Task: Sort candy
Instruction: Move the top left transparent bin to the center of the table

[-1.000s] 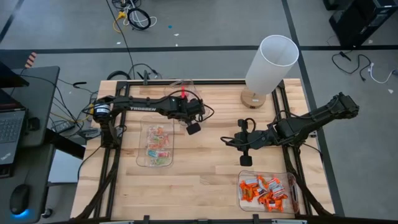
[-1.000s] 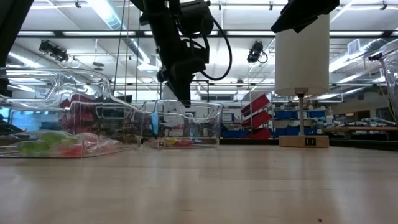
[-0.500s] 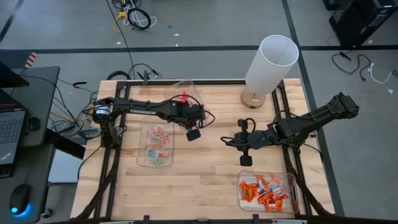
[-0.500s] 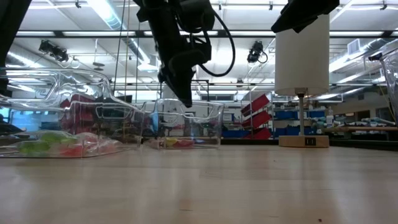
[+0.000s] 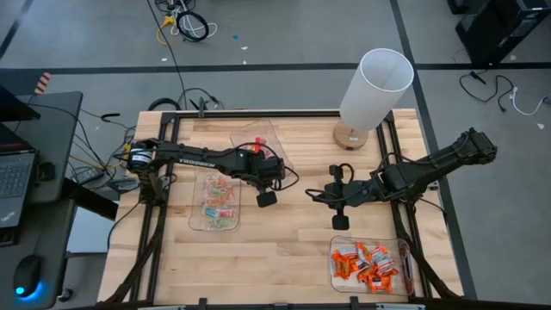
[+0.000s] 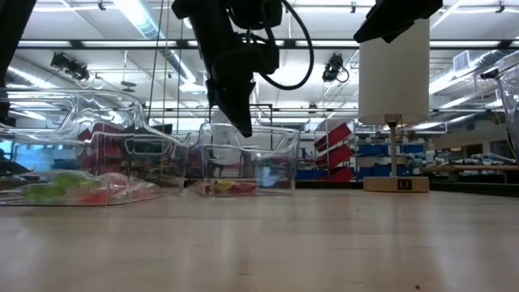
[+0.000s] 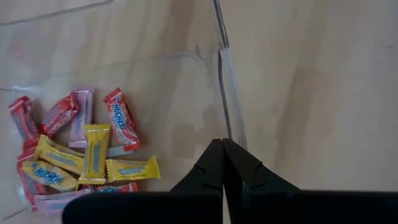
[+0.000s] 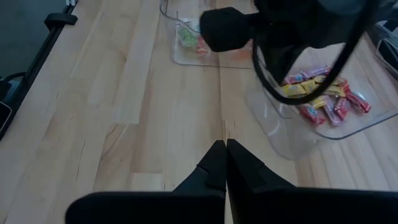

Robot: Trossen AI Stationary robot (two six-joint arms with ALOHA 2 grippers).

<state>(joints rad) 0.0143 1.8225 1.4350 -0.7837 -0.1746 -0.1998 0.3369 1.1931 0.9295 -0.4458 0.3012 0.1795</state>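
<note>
High view, near to far. Orange candy (image 5: 368, 263) heaped in a clear bin (image 5: 334, 274) at the near right corner of the surface (image 5: 284, 250), just near of the right end effector (image 5: 339, 222). Right end effector empty, fingers pressed together, hovering right of centre, well apart from the other sweets. Left of centre, pink, orange, green and blue candy (image 5: 219, 200) in a second clear bin (image 5: 200, 222); left end effector (image 5: 266, 199) just right of that bin's right wall, above bare wood, fingers also pinched shut on the wall of a third clear bin. Seen past the left wrist: red, pink and yellow wrapped pieces (image 7: 93, 149) lying inside the bin, clear wall (image 7: 224, 93) pinched between the closed fingertips (image 7: 214, 165). That third clear bin (image 5: 245, 138) is at the far edge, holding something red. White lamp (image 5: 372, 90) on a wooden base at the far right.
</note>
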